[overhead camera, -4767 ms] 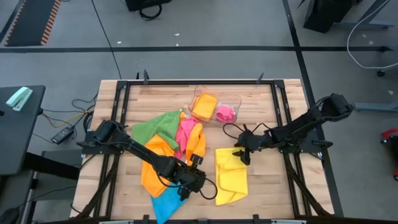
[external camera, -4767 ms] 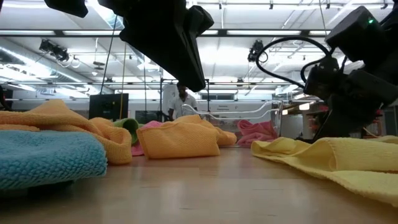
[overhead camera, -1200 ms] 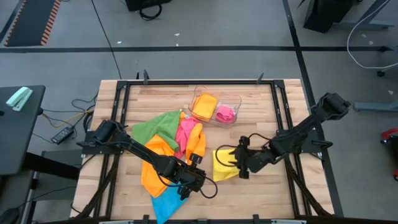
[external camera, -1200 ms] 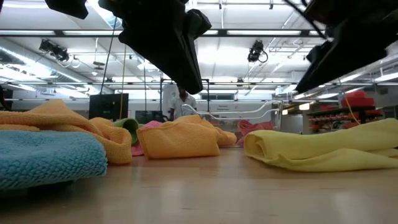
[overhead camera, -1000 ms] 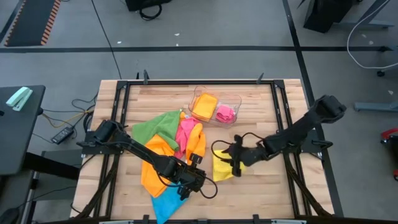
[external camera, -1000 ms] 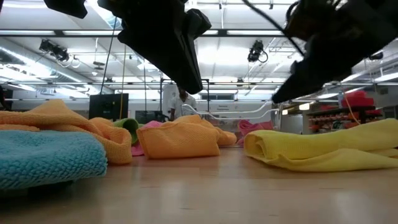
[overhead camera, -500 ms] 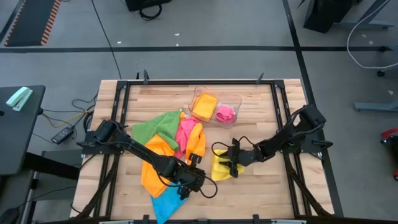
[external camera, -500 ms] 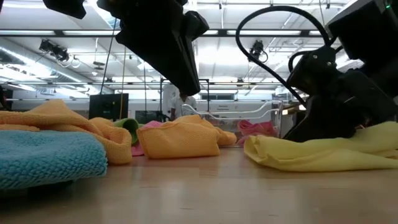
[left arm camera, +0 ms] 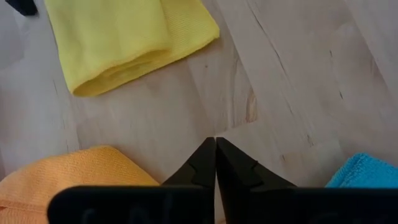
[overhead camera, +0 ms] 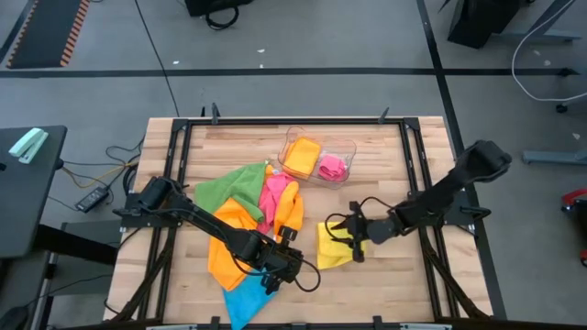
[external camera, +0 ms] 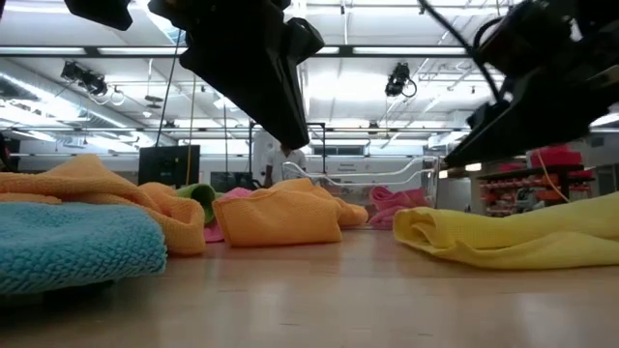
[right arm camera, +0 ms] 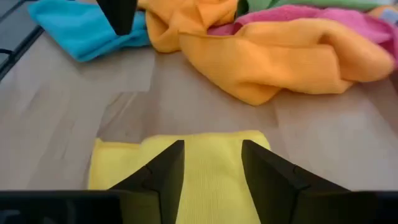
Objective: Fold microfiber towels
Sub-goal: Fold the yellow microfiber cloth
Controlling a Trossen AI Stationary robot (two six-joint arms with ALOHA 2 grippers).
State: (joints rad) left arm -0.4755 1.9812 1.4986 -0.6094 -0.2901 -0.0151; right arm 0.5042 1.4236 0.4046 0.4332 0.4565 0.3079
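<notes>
High view: the yellow towel (overhead camera: pixel 335 247) lies right of the table's centre, toward the front edge, as a compact folded rectangle; a few seconds ago it was a long strip running toward the front edge, so its near half has been brought over the far half. The right gripper (overhead camera: pixel 352 235) sits over the towel's right edge, having drawn back from farther left half a second ago. The left gripper (overhead camera: pixel 283 266) waits near the front edge between the orange towel (overhead camera: pixel 227 246) and blue towel (overhead camera: pixel 244 298), unmoved. The green towel (overhead camera: pixel 227 186) and pink towel (overhead camera: pixel 274 194) lie heaped left of centre; the tray (overhead camera: pixel 318 159) by the back edge holds an orange and a pink cloth.

Low view: the yellow towel (external camera: pixel 513 238) rests flat with a rounded crease facing left. The right gripper, dark above it, has risen clear of the cloth it pressed half a second ago.

Left wrist view: the left gripper (left arm camera: pixel 215 149) has its fingers pinched together on nothing above bare wood, the yellow towel (left arm camera: pixel 127 37) well apart.

Right wrist view: the right gripper (right arm camera: pixel 212 155) stands partly open over the yellow towel (right arm camera: pixel 211 180), holding nothing that I can see.

The fold looks laid and released; this towel probably wants one more fold or a move to the tray, and the heap remains undone.
</notes>
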